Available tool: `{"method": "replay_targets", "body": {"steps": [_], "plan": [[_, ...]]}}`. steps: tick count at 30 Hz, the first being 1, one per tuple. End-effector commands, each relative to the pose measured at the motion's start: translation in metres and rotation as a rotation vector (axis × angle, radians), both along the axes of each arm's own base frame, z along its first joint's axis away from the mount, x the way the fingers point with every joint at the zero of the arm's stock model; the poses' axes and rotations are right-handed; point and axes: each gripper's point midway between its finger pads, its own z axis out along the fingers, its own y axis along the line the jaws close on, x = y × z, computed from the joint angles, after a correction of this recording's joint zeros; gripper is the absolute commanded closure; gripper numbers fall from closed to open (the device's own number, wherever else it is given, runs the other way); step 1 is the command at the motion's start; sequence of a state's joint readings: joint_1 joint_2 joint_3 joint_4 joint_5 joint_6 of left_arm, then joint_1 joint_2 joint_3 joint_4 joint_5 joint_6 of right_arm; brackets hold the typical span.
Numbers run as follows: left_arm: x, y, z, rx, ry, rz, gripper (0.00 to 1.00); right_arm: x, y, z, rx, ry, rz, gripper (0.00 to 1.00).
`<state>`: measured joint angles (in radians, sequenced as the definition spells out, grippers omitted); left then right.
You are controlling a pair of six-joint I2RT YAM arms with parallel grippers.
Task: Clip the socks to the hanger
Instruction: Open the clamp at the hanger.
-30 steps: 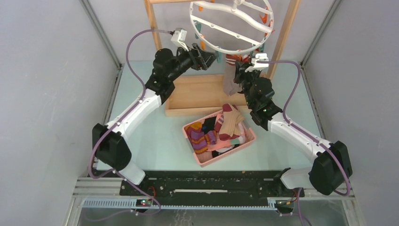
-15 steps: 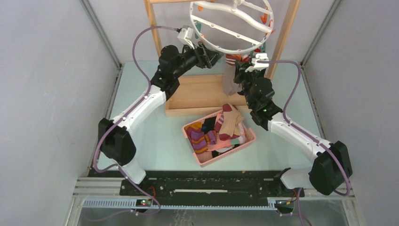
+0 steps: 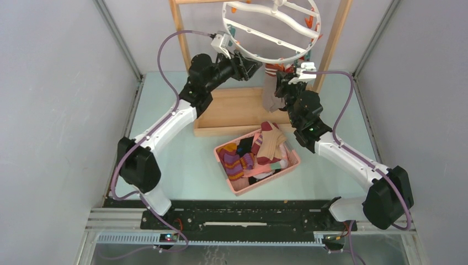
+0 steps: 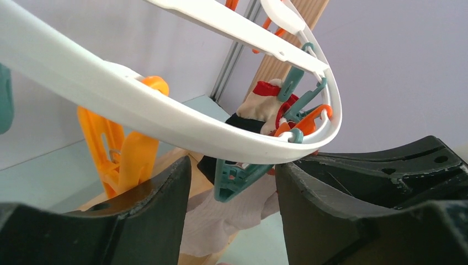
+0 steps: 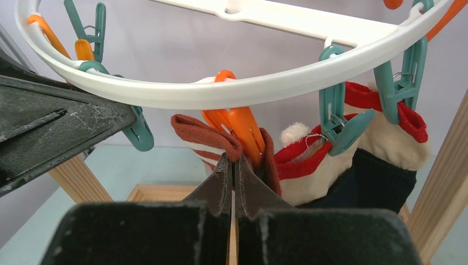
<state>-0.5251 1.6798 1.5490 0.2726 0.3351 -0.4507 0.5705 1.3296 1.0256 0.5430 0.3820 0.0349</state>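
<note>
The hanger [image 5: 232, 91] hangs from the wooden rack [image 3: 179, 33] over the counter's [image 3: 182, 160] far edge. One navy sock [image 5: 381, 165] is already clipped to its rim. The right gripper [image 5: 232, 160], jaws pressed together on a maroon-striped sock [image 5: 201, 135], holds the cuff beside an orange clip [image 5: 243, 130], evidently for clipping. The left gripper [image 4: 232, 168] has its jaws spread around a teal clip [image 4: 229, 181], probably to squeeze it open. The other socks [image 3: 259, 146] lie in the pink basket [image 3: 267, 179] mid-counter.

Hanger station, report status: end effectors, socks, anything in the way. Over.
Left end effector open around teal clip. Right end effector shut on maroon-striped sock beside orange clip. Navy sock already clipped; path clear.
</note>
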Motion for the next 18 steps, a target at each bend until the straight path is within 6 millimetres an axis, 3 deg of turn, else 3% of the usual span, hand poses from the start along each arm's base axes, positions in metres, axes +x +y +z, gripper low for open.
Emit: {"method": "replay_targets", "body": {"steps": [1,12,18], "plan": [[-0.003,-0.004,0.038,-0.037,-0.138,0.003,0.37,-0.01,-0.008,0.025,0.057,-0.054,0.003,1.0],[-0.002,-0.003,0.048,-0.057,-0.194,0.032,0.37,-0.011,-0.009,0.026,0.059,-0.053,0.002,1.0],[-0.005,-0.005,0.05,-0.066,-0.199,0.021,0.54,-0.012,-0.01,0.026,0.061,-0.05,0.001,1.0]]}}
